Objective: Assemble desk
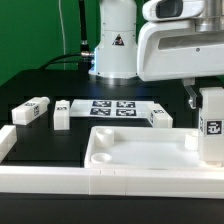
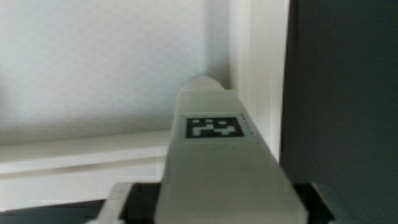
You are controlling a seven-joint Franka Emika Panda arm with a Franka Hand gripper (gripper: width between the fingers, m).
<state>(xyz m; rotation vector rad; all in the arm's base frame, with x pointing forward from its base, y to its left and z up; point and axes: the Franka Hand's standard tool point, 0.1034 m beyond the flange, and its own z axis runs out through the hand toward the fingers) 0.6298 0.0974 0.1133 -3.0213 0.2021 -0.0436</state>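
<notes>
We are seeing the gripper (image 2: 217,198) clamped on a white plastic block leg (image 1: 212,128) with a small black-and-white square tag. In the wrist view its dark fingers (image 2: 313,197) are pressing on both sides of the leg, partway closed. The gripper is holding the leg upright, tag facing the exterior camera.

The white plastic tray-like tabletop (image 1: 140,158) with raised rim is lying flat on the black surface (image 1: 40,135), and the held leg is standing in its corner on the exterior view's right. In the wrist view the leg is pointing at a pale wall beside a dark strip.

Three loose white block legs are lying behind the tabletop: one (image 1: 32,110) far on the exterior view's left, one (image 1: 62,114) beside it, one (image 1: 160,118) just behind the tabletop's far rim. The marker board (image 1: 112,107) is sitting between the second and third. A long white border rail (image 1: 50,178) is running along the front, touching the tabletop's near side.
</notes>
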